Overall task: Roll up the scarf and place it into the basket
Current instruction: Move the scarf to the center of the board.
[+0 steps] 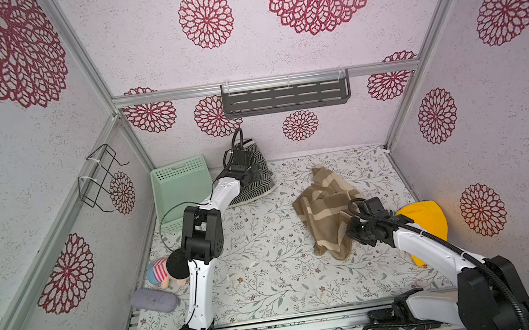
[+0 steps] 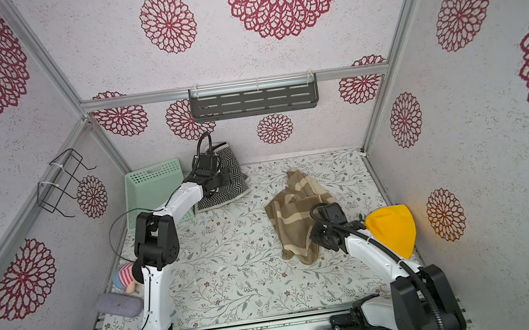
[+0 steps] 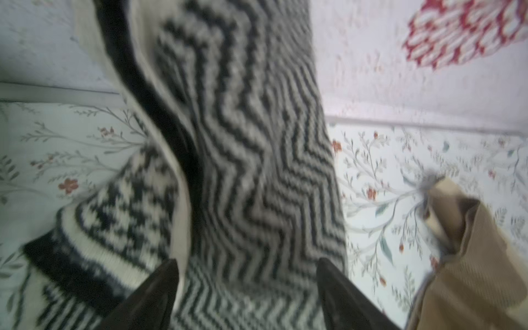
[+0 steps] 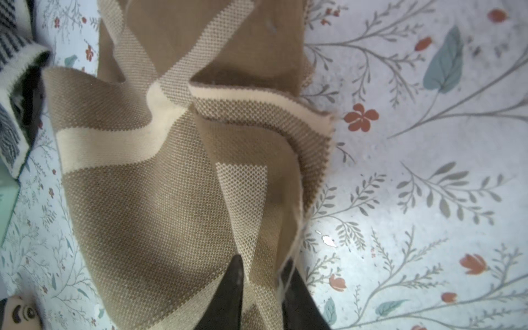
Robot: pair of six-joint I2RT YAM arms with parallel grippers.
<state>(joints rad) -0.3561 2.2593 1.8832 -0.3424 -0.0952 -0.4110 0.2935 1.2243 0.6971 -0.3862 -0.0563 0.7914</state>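
On the counter (image 1: 270,276), seemingly pinches tan scarf (image 4: 143,200) in right claw (image 4: 263,261); spreads left claw (image 3: 248,260) over zigzag scarf (image 3: 257,143); risks slipping off shallow bite.

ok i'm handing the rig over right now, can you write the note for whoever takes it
Left gripper: open, over the black-and-white chevron scarf, which lies beside the mint basket.
Right gripper: jaws nearly together with a fold of the tan plaid scarf between them; grip uncertain.
Done: nothing; neither scarf is rolled or in the basket.
To do: roll the scarf, put it in the basket.
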